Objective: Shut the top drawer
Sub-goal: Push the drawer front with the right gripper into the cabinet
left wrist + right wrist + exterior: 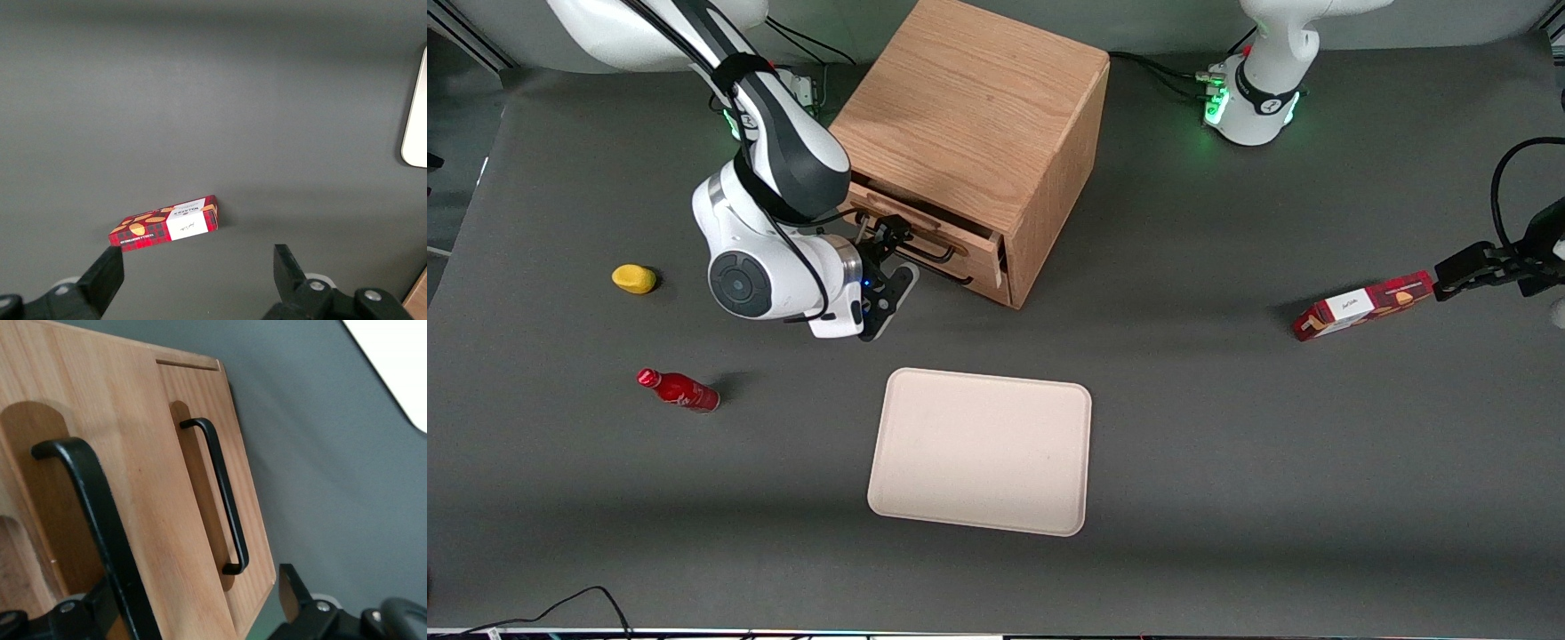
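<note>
grey table (pixel 1227 427) under all; open hand (pixel 889 267) straddles the protruding top drawer (pixel 938 238), its handle (pixel 100 520) partly hidden.

The working arm's wrist covers the end of the top drawer (pixel 929 233) front toward the working arm's side. The gripper (pixel 889 267) sits in front of that drawer; its fingertips show low in the wrist picture. The top drawer handle (pixel 100 520) is cut off by the frame edge there. The tray (pixel 393 367) shows only a corner.
</note>
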